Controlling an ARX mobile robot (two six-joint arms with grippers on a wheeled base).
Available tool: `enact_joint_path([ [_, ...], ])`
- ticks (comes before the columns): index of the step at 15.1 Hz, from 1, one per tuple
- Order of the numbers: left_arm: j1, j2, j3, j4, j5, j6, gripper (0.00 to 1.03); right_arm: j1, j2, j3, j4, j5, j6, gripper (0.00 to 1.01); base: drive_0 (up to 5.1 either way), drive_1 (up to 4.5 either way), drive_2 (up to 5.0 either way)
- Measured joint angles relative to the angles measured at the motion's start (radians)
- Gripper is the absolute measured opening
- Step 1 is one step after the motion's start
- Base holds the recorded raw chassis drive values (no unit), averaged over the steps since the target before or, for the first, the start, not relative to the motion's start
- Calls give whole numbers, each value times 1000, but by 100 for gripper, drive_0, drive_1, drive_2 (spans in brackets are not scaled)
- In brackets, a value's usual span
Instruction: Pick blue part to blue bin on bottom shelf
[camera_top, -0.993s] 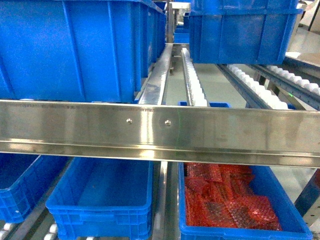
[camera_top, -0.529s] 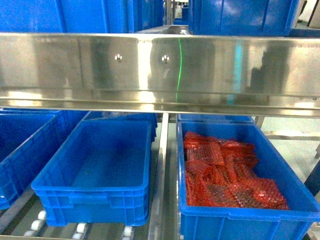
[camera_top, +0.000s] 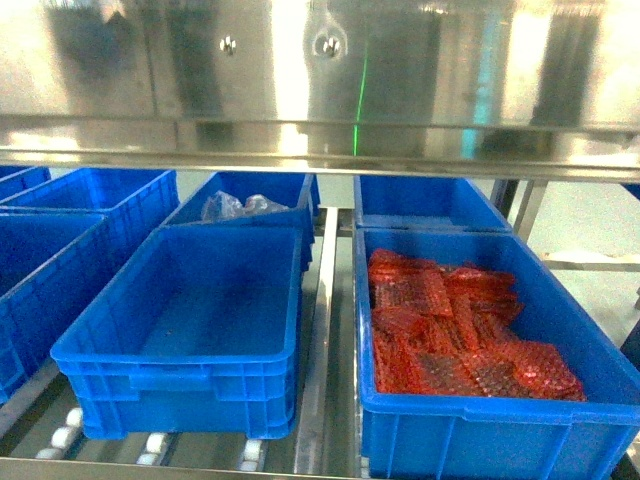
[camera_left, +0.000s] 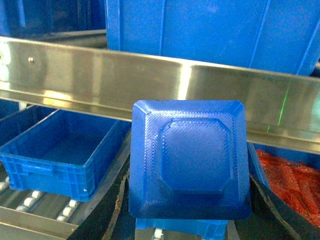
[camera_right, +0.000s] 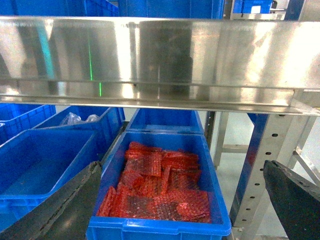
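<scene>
The blue part, a square moulded tray with a raised octagonal centre, fills the left wrist view. My left gripper is shut on it, with a dark finger on each side. Behind it to the left, an empty blue bin sits on the bottom shelf over white rollers. In the head view the same empty bin stands left of the shelf's centre rail. My right gripper is open and holds nothing. Neither gripper shows in the head view.
A blue bin of red bubble wrap stands right of the empty one. More blue bins sit behind and to the left, one holding clear plastic bags. The upper level's steel lip hangs low overhead. Perforated rack posts stand at the right.
The head view has dropped from the upper level's bins to the level below. The steel lip has risen to the top of the frame and the lower bins are now in full view.
</scene>
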Motion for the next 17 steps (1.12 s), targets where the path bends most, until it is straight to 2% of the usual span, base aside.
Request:
enact_joint_path([
  [17,0,1,-2,-5,0,0,43,0,0,0,-2,-1,0,98,0,0,0],
])
